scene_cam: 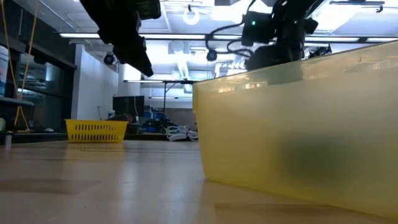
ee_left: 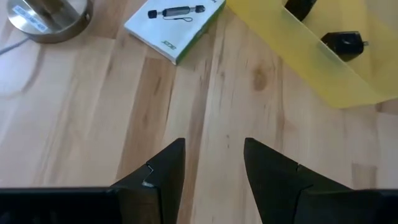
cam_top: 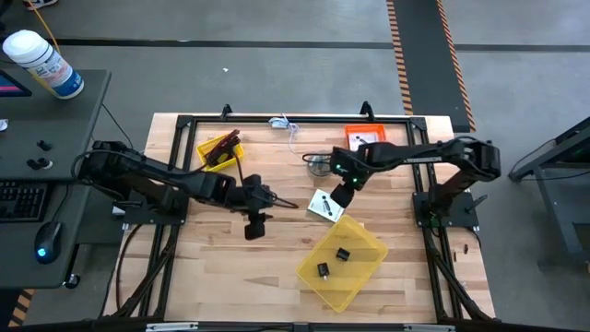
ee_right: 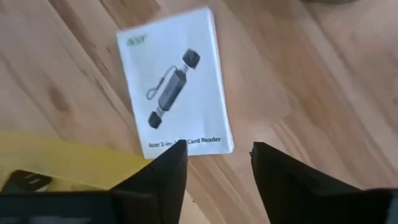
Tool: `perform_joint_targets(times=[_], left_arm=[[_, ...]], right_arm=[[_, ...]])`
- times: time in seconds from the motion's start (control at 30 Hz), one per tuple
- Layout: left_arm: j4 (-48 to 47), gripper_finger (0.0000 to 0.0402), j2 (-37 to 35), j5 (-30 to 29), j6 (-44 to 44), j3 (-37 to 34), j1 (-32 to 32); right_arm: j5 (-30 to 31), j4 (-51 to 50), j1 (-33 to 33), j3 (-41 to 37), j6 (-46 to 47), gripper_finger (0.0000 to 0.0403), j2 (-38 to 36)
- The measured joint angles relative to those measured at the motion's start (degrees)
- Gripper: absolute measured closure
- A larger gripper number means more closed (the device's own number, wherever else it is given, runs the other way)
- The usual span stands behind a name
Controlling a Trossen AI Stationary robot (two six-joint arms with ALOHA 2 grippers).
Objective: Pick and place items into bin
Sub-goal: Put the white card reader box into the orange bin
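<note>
A white card printed with a dark card reader lies flat on the table beside the far corner of the yellow bin. It also shows in the right wrist view and the left wrist view. Two tiny black cubes lie in the bin. My right gripper is open and empty above the card's edge. My left gripper is open and empty over bare wood, left of the card. A second white card lies in an orange frame at the far right. A maroon stick lies in a small yellow basket. I see a small white cable coil near the far edge.
A silver metal dome stands just beyond the card, with a thin cord running to the far edge. The small yellow basket stands at the far left. A black frame borders the table.
</note>
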Motion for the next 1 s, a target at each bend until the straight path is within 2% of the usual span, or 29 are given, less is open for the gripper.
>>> perform_joint_targets(times=[0.27,0.53,0.9,1.0], left_arm=[[-0.34,0.0252,0.0,-0.64,-3.42,0.0,-0.51],[-0.22,0.0252,-1.5,-1.58,-5.7,-0.02,-3.24],[-0.57,0.0252,-2.62,-2.73,-10.73,0.0,-4.91],[-0.6,0.0252,-2.62,-2.97,-11.45,0.0,-4.9]], right_arm=[[0.57,1.11,1.55,-0.03,-0.87,0.0227,4.65],[7.18,1.68,2.49,-0.11,-0.89,0.0241,7.86],[5.09,5.64,2.55,0.24,-1.56,0.0251,15.03],[4.66,5.92,2.55,0.44,-2.49,0.0264,17.38]])
